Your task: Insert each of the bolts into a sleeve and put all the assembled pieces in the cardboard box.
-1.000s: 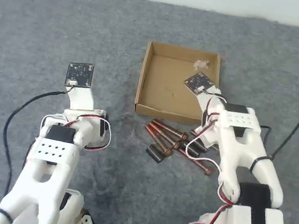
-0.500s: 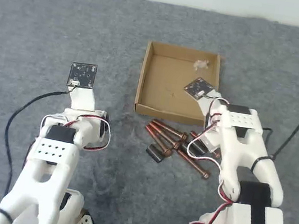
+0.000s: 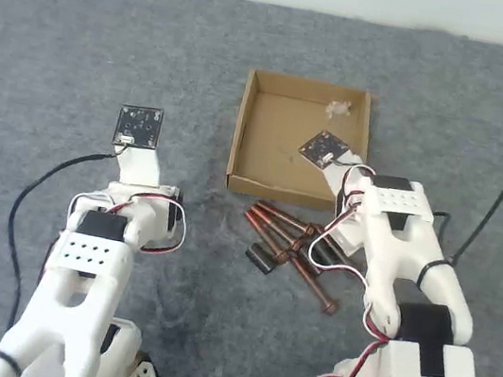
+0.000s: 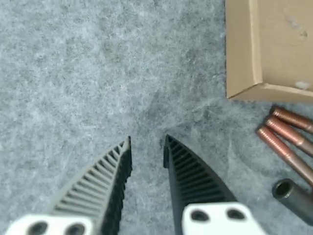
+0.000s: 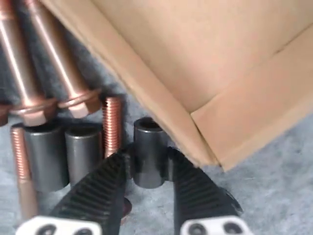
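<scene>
The right arm has swung towards the left of the high view over the last second, and its wrist now sits over the lower right corner of the cardboard box (image 3: pixel 238 134). The right pincer (image 5: pixel 148 155) is closing on a dark sleeve (image 5: pixel 148 171), with one finger to each side. This sleeve lies on the grey counter (image 3: pixel 112 42), just outside the box's corner and beside two more sleeves (image 5: pixel 82 152) and the copper bolts (image 3: pixel 280 219).

One long bolt (image 3: pixel 311 282) has shifted. Its head now lies lower in the frame, angled away from the cluster. Another sleeve (image 3: pixel 259 259) lies where it was, below the bolts.

The left arm has not moved. The left pincer (image 4: pixel 146 142) is slightly spread over bare counter, with nothing between its fingers.
</scene>
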Robot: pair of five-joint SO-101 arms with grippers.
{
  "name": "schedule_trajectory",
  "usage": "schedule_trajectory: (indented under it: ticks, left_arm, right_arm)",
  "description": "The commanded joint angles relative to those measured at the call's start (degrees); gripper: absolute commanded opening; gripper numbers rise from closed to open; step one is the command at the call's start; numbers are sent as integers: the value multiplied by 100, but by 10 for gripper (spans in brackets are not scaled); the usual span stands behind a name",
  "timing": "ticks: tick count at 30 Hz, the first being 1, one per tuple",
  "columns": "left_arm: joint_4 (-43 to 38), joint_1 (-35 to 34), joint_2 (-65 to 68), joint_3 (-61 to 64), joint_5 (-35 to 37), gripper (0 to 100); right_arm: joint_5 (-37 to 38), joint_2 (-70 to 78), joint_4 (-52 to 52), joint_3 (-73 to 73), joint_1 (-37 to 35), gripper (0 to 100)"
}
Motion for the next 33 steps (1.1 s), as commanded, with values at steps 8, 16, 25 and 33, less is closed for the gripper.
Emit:
schedule_trajectory:
  ticks: [8, 16, 25, 33]
  left_arm:
    - [-132, 0, -18, -48, -53, 105]
    - [-132, 9, 9, -48, -53, 105]
    - [-132, 422, 18, -92, -70, 105]
    - [624, 2031, 26, -980, -888, 105]
  right_arm:
    - [-1688, -163, -101, -70, 664, 6]
    - [-2778, -1130, -303, 756, 1235, 6]
    - [-3297, -2422, -637, 2022, 2167, 6]
    - [-3657, -2290, -1147, 2004, 2686, 6]
